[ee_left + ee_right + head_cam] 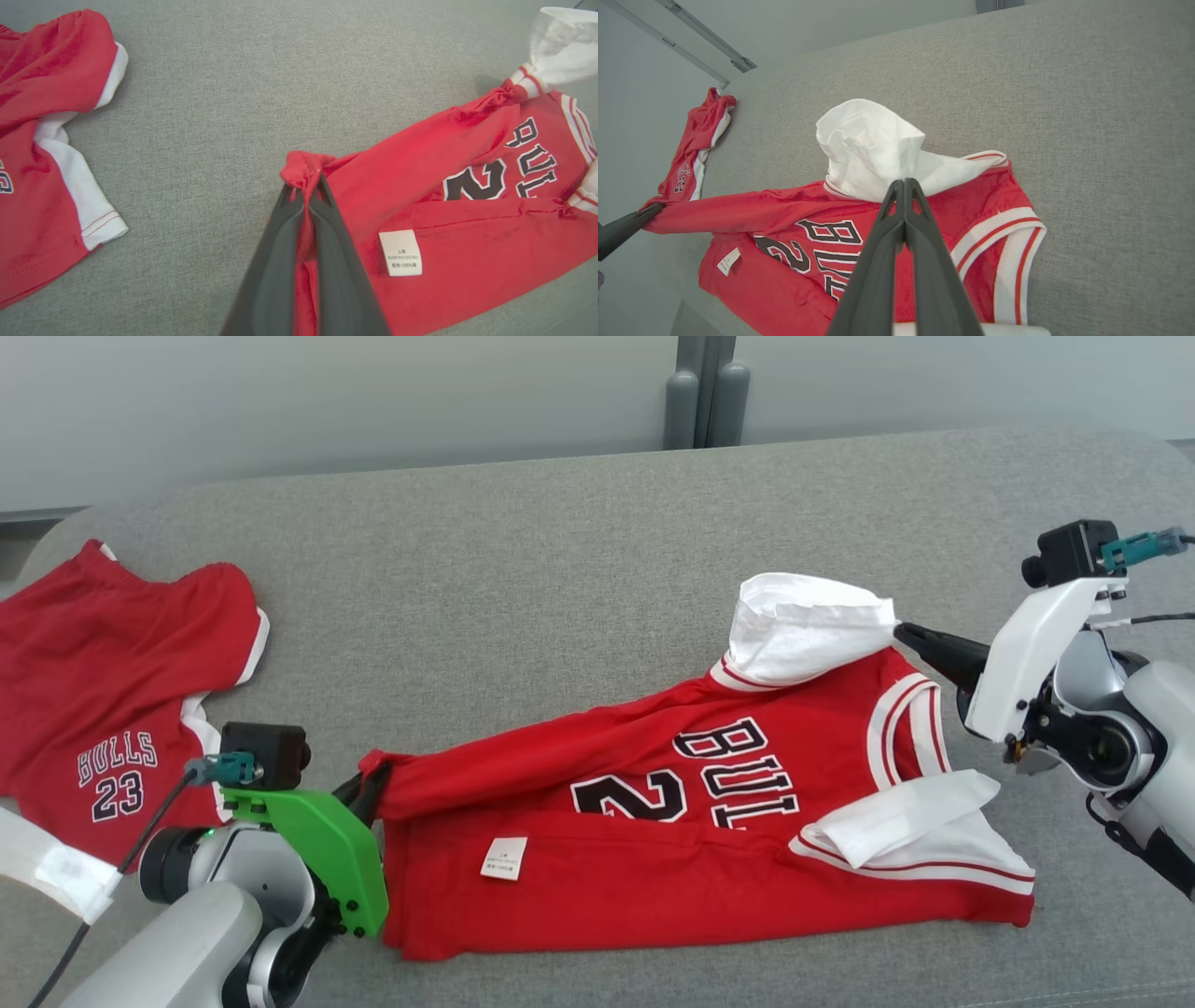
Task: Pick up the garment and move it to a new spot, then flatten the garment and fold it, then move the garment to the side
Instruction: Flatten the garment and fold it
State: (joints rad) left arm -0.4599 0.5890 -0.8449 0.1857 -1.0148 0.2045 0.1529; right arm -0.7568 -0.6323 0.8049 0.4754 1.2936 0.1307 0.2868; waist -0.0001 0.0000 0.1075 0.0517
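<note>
Right gripper [904,182] jaws pinched together on white sleeve [873,144] of red jersey [738,212], spread on grey cushion [1064,116]. Left gripper [647,214] grips far corner [670,220]. Second red garment [698,140] beyond.

Left gripper [306,183] and right gripper [904,182] closed.

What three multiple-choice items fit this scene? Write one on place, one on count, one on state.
1. In the head view, where is the other red garment? A) left of the jersey B) on top of it C) right of it
2. How many red garments lie on the grey surface? A) one B) two C) four
3. The left end effector is: A) open B) shut on nothing C) shut on the jersey
Key: 1 A, it lies far left, apart; 2 B, two show; 3 C, red cloth is pinched in it.
</note>
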